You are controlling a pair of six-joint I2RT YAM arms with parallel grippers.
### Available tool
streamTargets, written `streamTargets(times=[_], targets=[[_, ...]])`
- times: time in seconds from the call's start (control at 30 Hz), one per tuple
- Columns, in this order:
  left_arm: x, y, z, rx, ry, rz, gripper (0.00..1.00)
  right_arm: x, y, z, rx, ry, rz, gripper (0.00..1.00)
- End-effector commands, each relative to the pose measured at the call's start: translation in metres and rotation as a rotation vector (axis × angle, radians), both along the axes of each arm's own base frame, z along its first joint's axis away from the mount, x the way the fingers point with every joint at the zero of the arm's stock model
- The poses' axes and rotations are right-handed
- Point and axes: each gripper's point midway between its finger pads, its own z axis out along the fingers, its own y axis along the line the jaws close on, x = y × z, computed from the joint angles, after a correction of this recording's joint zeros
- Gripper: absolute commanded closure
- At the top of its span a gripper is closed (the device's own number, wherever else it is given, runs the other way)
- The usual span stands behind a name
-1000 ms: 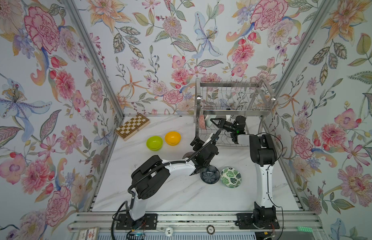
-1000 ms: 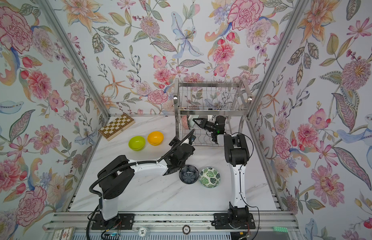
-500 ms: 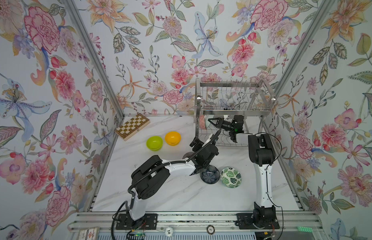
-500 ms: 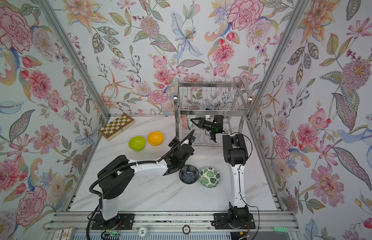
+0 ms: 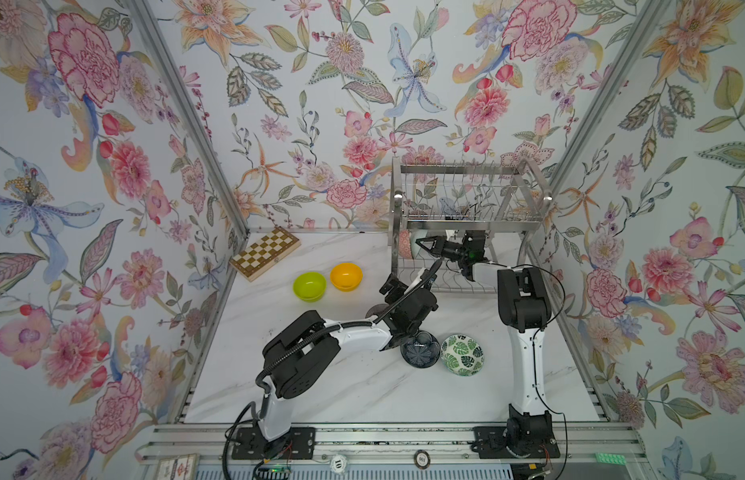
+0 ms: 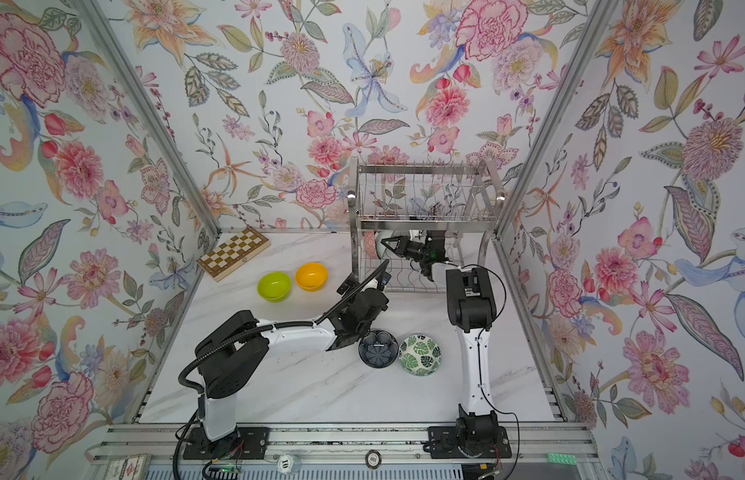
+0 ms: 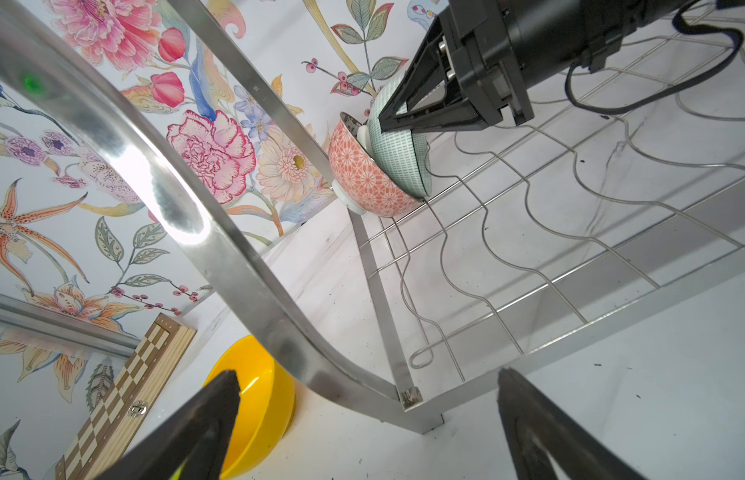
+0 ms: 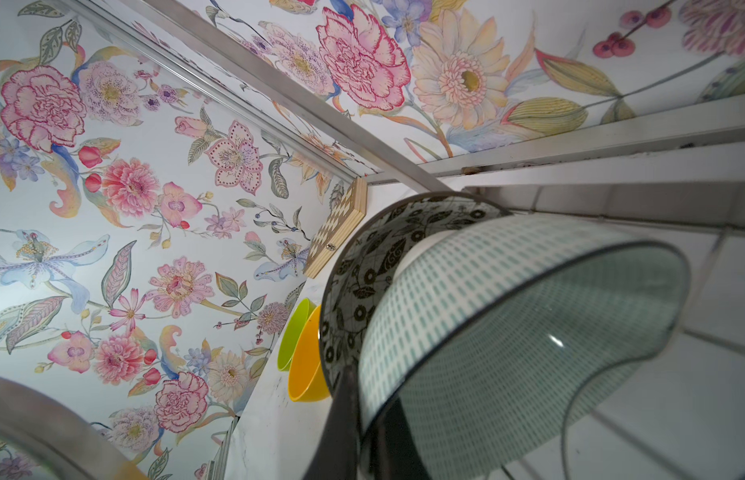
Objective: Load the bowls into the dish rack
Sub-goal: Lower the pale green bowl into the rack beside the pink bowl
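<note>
The pale mint bowl (image 7: 400, 153) stands on edge at the left end of the lower shelf of the dish rack (image 5: 466, 224). It is nested into the pink bowl (image 7: 362, 174) by the end leg, and the right gripper (image 5: 421, 245) is clamped on its rim, with open wire slots running on to its right. The left gripper (image 5: 410, 278) hangs spread wide just outside the rack's front left corner, and 5 bowls sit on the table (image 5: 362, 395): the lime bowl (image 5: 309, 286) and orange bowl (image 5: 346, 276) side by side to its left, the navy bowl (image 5: 420, 349) and leaf-patterned bowl (image 5: 462, 354) nearer the front edge, and a greyish one partly hidden under the left gripper.

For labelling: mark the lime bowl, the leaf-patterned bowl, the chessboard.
lime bowl (image 5: 309, 286), in a top view, inside centre.
leaf-patterned bowl (image 5: 462, 354), in a top view, inside centre.
chessboard (image 5: 265, 252), in a top view, chequered face.
</note>
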Motion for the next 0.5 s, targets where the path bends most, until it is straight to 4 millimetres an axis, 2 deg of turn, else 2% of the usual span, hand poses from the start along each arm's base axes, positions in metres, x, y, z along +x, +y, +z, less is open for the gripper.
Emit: streamTargets(times=[0.0, 0.47], targets=[[-0.004, 0.0051, 0.0174, -0.023, -0.022, 0.024, 0.01, 0.0024, 0.0039, 0.0048, -0.035, -0.025, -0.003, 0.97], [-0.0064, 0.0099, 0.0227, -0.032, -0.032, 0.028, 0.01, 0.0039, 0.0042, 0.0034, -0.052, -0.027, -0.017, 0.88]])
